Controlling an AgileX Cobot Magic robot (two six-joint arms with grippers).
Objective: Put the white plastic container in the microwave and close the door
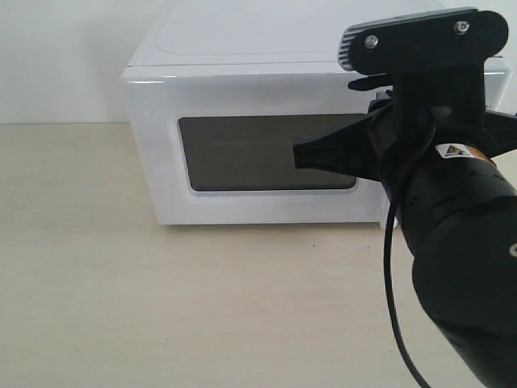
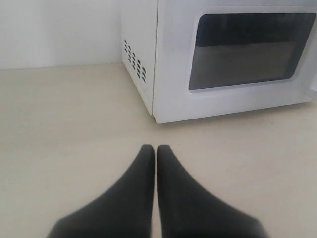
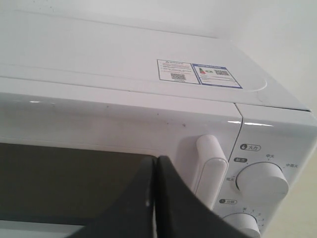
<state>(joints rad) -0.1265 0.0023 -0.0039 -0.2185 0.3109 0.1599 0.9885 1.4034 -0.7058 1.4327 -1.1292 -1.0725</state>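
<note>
White and boxy, the countertop microwave (image 1: 266, 40) stands on the pale beige tabletop (image 1: 81, 283) in the exterior view. Its white door with the dark mesh window (image 1: 242, 153) looks flush with the body. The black right gripper (image 1: 297, 155) hovers at the window, fingers together and empty. A hard press there could shove the microwave backwards.

In the left wrist view, the black left gripper (image 2: 156, 148) is pinched together on nothing, apart from the microwave.

In the right wrist view, the fingertips sit just beside the vertical white bar handle (image 3: 212, 163), and catching it could pull the door open. The white plastic container shows in no view, and I cannot tell whether it lies behind the dark glass.
</note>
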